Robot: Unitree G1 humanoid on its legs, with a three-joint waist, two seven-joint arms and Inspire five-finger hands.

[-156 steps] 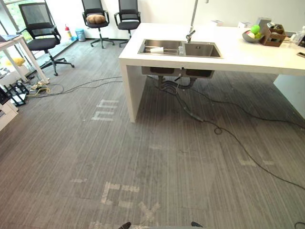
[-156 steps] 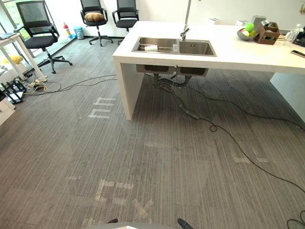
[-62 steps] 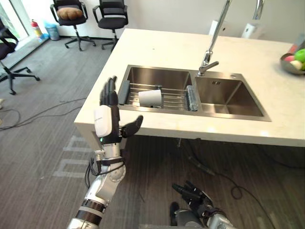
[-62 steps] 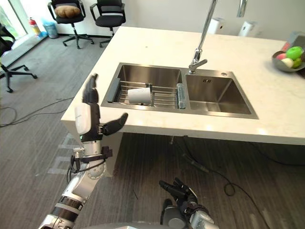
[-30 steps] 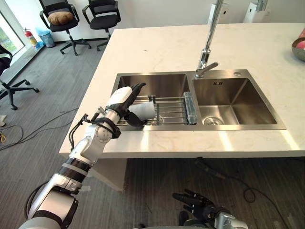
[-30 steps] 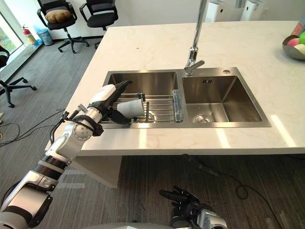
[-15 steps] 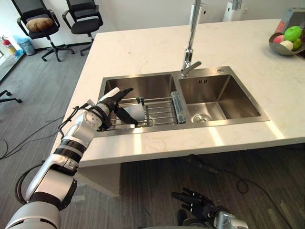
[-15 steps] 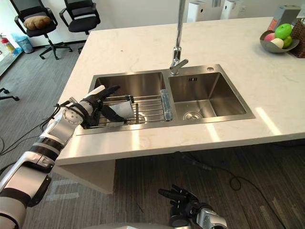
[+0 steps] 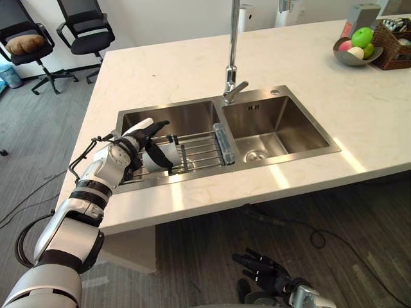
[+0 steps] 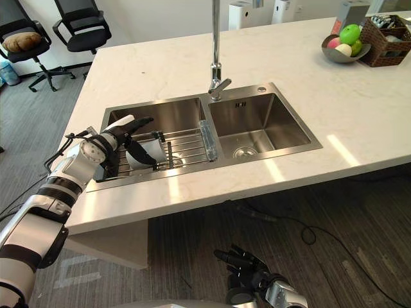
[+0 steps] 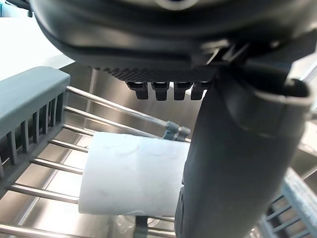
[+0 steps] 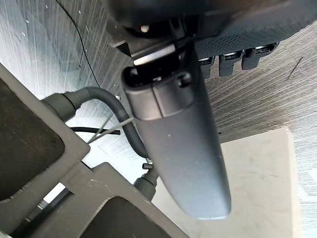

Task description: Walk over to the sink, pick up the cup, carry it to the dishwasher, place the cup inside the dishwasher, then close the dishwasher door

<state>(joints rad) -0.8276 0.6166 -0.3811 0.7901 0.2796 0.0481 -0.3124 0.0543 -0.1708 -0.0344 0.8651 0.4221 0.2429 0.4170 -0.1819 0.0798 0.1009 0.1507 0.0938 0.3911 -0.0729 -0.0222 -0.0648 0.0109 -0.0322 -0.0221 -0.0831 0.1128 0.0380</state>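
A white cup (image 9: 166,156) lies on its side on the wire rack (image 9: 200,149) across the left basin of the steel sink (image 9: 275,96). My left hand (image 9: 125,154) reaches into that basin from the counter's edge. Its fingers (image 9: 153,126) stretch straight over the cup and its thumb (image 11: 233,163) hangs down in front of it, so the hand stands open around the cup without closing on it. In the left wrist view the cup (image 11: 131,173) rests on the rack bars just past the thumb. My right hand (image 9: 270,274) hangs low over the floor, open with spread fingers.
A tall tap (image 9: 231,61) rises behind the divide between the basins; the right basin (image 9: 282,125) has a drain. A fruit bowl (image 9: 354,52) and a brown basket (image 9: 395,40) stand on the white counter (image 9: 192,61) at far right. Office chairs (image 9: 83,29) stand beyond the counter.
The camera has come close to the sink. My left hand rose beside the counter, then went into the left basin over the cup; it is still moving.
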